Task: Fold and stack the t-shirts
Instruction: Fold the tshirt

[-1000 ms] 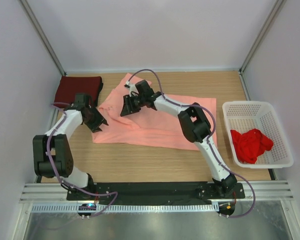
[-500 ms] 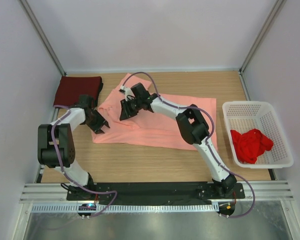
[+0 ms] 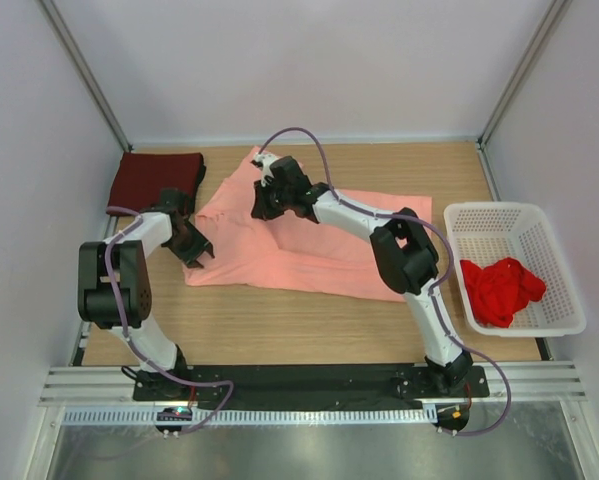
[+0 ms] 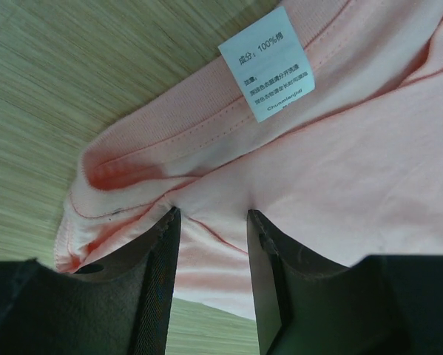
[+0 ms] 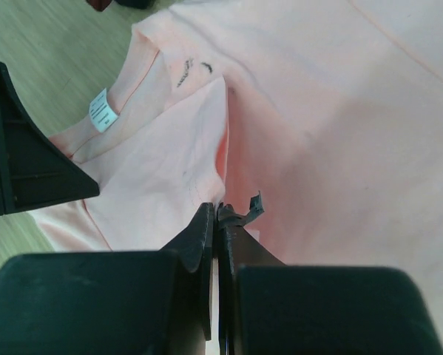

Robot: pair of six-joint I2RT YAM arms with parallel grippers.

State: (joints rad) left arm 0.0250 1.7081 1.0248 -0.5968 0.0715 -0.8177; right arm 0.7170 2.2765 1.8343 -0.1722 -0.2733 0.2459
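The salmon-pink t-shirt [image 3: 329, 245] lies spread on the wooden table. My right gripper [image 3: 262, 205] is over its back left part, shut on a fold of the pink cloth [image 5: 206, 148]; in the right wrist view the gripper [image 5: 217, 211] has its jaws pressed together. My left gripper [image 3: 197, 252] is at the shirt's near left corner. In the left wrist view it [image 4: 214, 218] is open, its fingers straddling the hem [image 4: 206, 244] near a white care label [image 4: 265, 66]. The dark maroon t-shirt [image 3: 157, 180] lies folded at the back left. The bright red t-shirt [image 3: 499, 290] is crumpled in the basket.
A white perforated basket [image 3: 514, 215] stands at the right edge of the table. Grey walls close the back and both sides. The left gripper's black finger [image 5: 29, 163] shows at the left of the right wrist view.
My right gripper has moved back and to the right with the pink fold in it. My left gripper has stayed at the shirt's near left corner while its arm bent closer in.
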